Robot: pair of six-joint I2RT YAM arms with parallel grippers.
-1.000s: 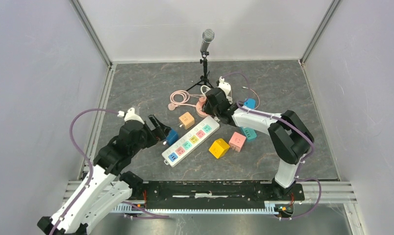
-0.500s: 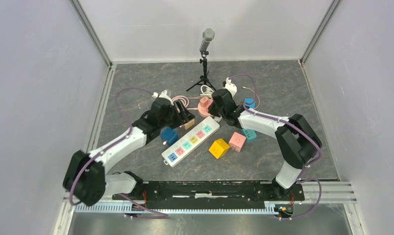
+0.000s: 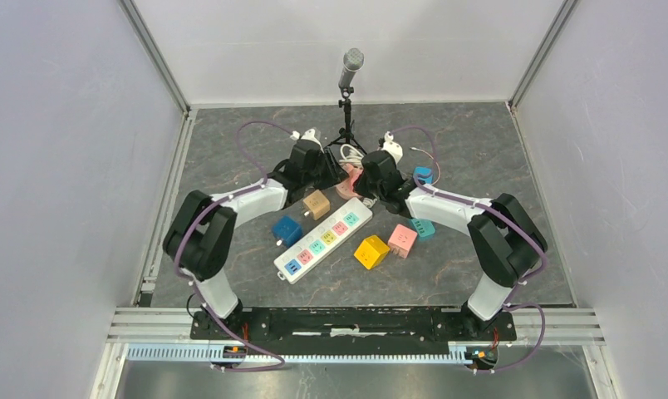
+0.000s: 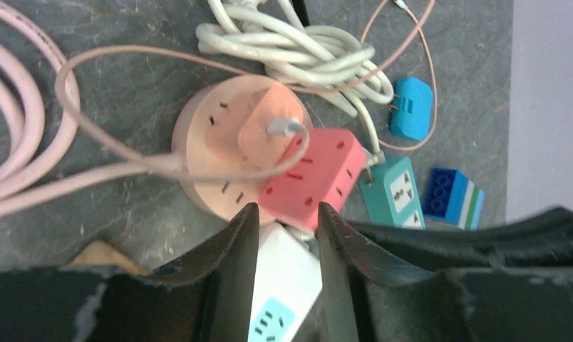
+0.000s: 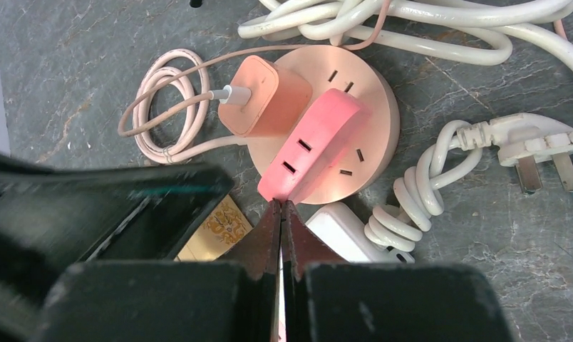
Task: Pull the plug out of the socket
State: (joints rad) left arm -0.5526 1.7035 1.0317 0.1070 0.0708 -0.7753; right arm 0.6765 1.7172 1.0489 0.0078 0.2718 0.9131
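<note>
Coral plug block [image 4: 308, 174] is seen seated on the round pink socket [image 4: 198, 167], centre frame in the left wrist view, just above the left gripper [image 4: 285, 214]. Its jaws are set narrow, with nothing seen clamped. The right gripper [image 5: 280, 214] is pressed shut and empty at the block's lower-left end. The block's long axis runs lower left to upper right.

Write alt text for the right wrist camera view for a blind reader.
The right gripper, shut, points its tips at a pink adapter plugged into a round peach socket beside a peach charger. White cords and a loose three-pin plug lie nearby.
</note>
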